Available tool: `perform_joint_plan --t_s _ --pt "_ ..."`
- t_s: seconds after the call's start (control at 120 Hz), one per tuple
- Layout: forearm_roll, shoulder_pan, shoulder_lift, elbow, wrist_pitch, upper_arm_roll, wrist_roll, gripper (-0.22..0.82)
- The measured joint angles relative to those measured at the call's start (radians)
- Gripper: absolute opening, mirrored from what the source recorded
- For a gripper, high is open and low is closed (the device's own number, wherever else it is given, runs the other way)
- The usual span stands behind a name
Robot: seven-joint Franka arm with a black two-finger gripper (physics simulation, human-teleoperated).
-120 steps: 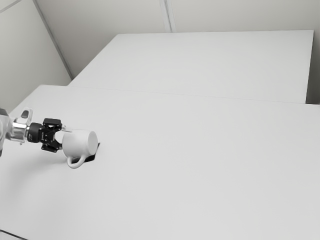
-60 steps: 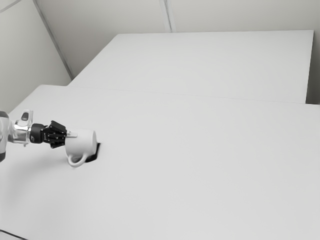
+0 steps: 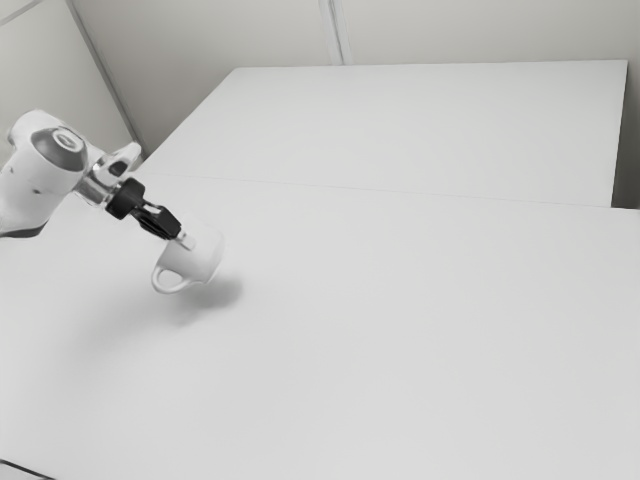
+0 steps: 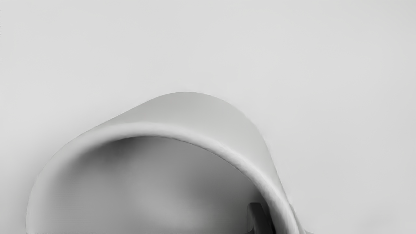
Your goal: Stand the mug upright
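Note:
My gripper (image 3: 184, 240) reaches down at a slant from the exterior view's left, shut on the white mug (image 3: 202, 257) at its rim. The mug hangs tilted above the table, its handle toward the exterior view's left and a shadow beneath it. In the wrist view the open mouth of the mug (image 4: 208, 113) faces my hand. One finger of the gripper (image 4: 273, 224) is inside the mug against the wall; the other is mostly hidden behind the wall's outer side.
The white table (image 3: 380, 330) spreads under and around the mug. A second white surface (image 3: 420, 125) adjoins its far side, with walls behind. A dark cable (image 3: 28, 470) lies at the near left corner of the exterior view.
The gripper went from wide to shut on the mug's wall, then rose and tilted downward. The mug came up off the table with it, its mouth turning more upward.

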Motion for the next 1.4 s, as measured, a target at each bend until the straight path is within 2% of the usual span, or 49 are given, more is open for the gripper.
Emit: perform_joint_plan --t_s 0.133,0.267,0.4,0.508,0.733,0.925,1.083,1.158,1.308,1.4 --pt "0.337 -0.137 -0.096 -0.087 0.105 -0.010 -0.116 -0.18" --pt "0.530 -0.220 -0.157 -0.190 0.187 -0.051 -0.256 -0.18" --pt "0.613 -0.160 -0.239 -0.317 0.259 -0.112 -0.387 -0.18" --pt "0.639 -0.158 -0.286 -0.386 0.299 -0.159 -0.482 -0.18" --pt "0.651 -0.185 -0.289 -0.425 0.364 -0.259 -0.654 -0.18" --pt "0.644 -0.187 -0.290 -0.466 0.389 -0.276 -0.769 -0.17" --pt "0.630 -0.188 -0.290 -0.478 0.395 -0.291 -0.833 0.18" --pt "0.627 -0.187 -0.292 -0.479 0.396 -0.292 -0.858 0.30" --pt "0.624 -0.187 -0.309 -0.453 0.390 -0.296 -0.899 0.46" --pt "0.585 -0.186 -0.324 -0.279 0.275 -0.296 -0.910 0.51"
